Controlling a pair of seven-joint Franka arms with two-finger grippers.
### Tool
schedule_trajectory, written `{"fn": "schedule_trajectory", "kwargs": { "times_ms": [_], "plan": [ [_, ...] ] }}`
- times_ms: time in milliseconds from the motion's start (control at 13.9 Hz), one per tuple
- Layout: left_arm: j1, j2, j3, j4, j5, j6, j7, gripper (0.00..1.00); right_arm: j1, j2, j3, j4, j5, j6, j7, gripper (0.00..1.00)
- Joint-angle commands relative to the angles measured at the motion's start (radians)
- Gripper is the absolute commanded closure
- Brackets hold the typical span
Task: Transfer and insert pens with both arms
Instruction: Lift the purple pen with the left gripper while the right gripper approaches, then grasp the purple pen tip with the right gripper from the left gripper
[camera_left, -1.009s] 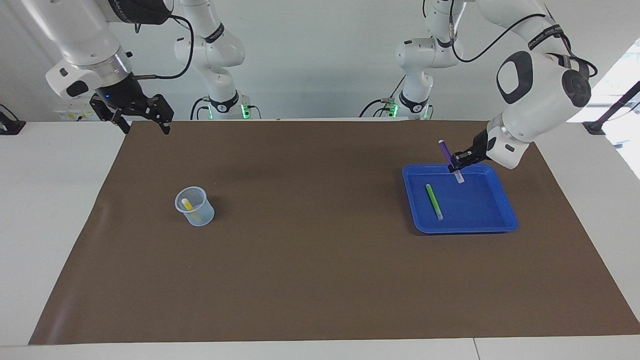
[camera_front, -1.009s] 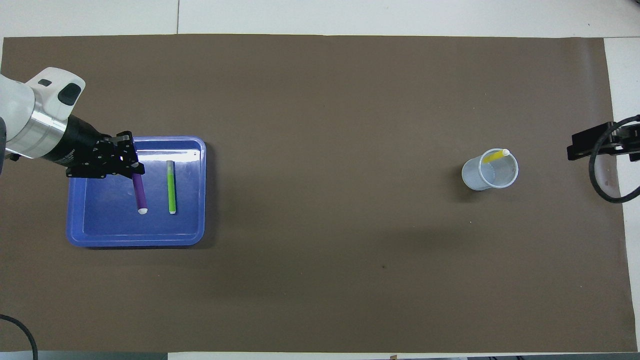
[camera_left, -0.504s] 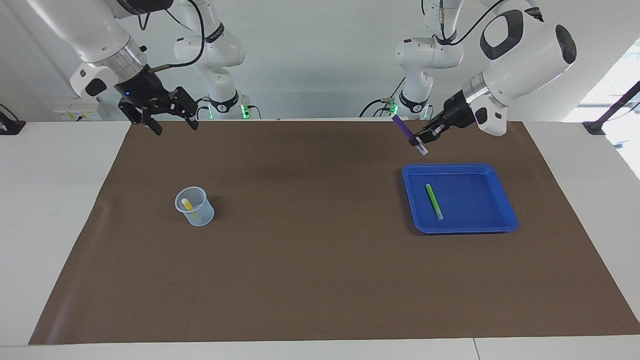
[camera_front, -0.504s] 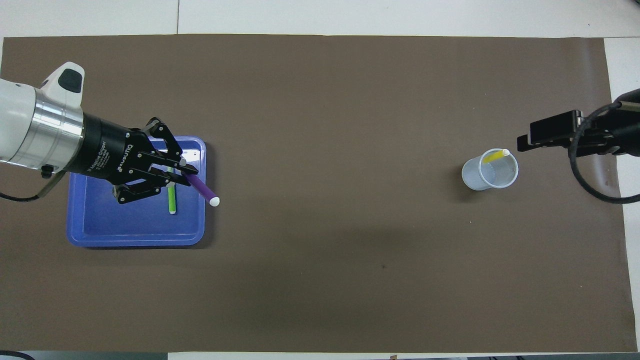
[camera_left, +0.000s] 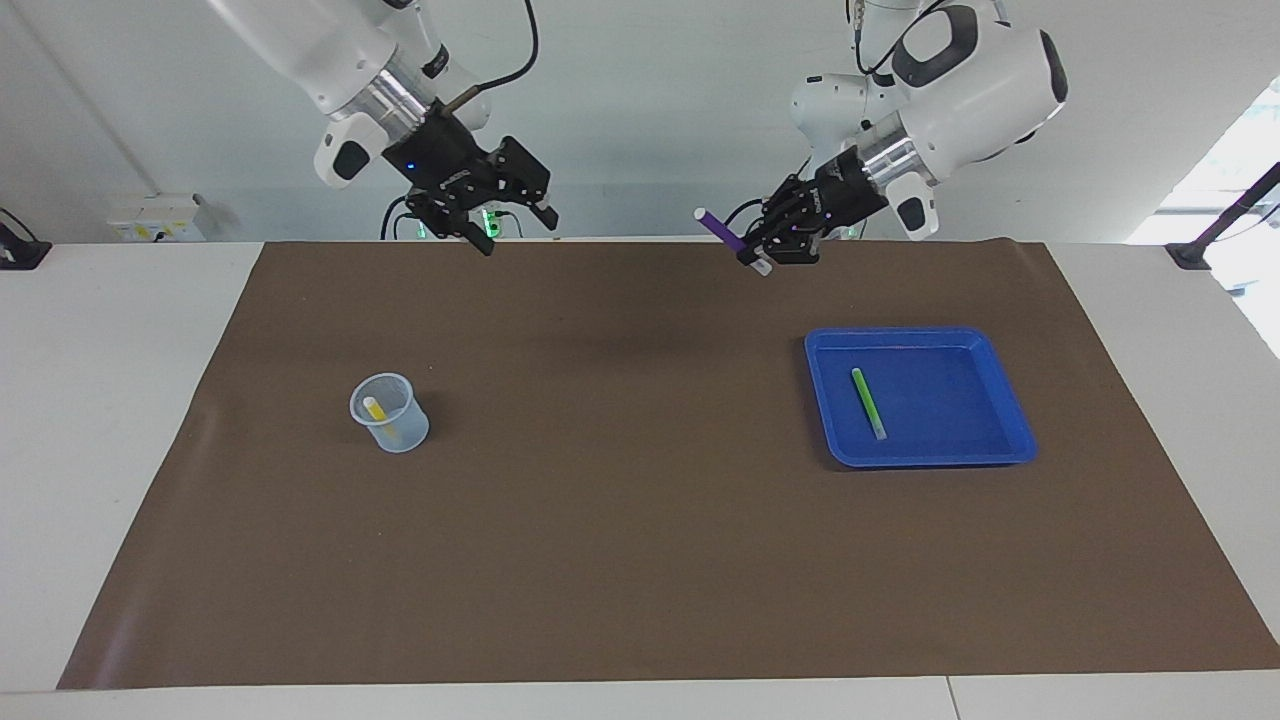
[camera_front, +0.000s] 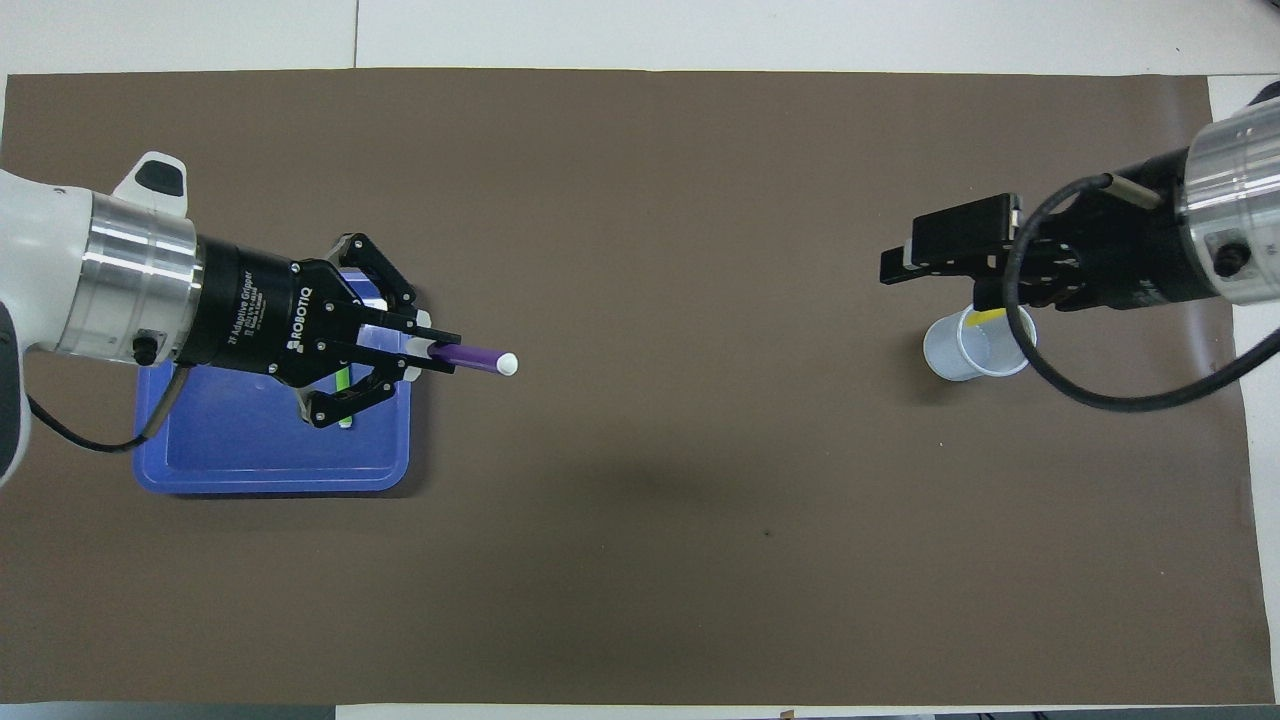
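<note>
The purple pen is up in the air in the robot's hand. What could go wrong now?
The left gripper pinches the purple pen near one end only, high over the brown mat, so it might slip or twist and drop. The open right gripper must catch a thin, slanted pen, and it could miss. The cup looks light and already holds the yellow pen, so a clumsy push might tip it.

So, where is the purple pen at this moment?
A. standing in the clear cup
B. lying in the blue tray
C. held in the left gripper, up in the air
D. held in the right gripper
C: the left gripper is shut on the purple pen, raised above the brown mat, while only the green pen lies in the blue tray and the yellow pen stands in the clear cup.
</note>
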Motion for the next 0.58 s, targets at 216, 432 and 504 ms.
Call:
{"fn": "schedule_trajectory", "kwargs": {
  "times_ms": [216, 432, 504],
  "plan": [
    [-0.185, -0.151, 0.009, -0.245, -0.043, 0.349, -0.269, 1.0, -0.012, -0.053, 0.146, -0.114, 0.02, 0.156, 0.11, 0.0],
    [-0.218, -0.18, 0.009, -0.299, -0.089, 0.432, -0.283, 1.0, -0.012, -0.064, 0.207, -0.153, -0.004, 0.162, 0.098, 0.0],
    [-0.218, -0.184, 0.009, -0.305, -0.095, 0.44, -0.283, 1.0, -0.014, -0.067, 0.209, -0.156, -0.03, 0.159, 0.075, 0.0]
  ]
}}
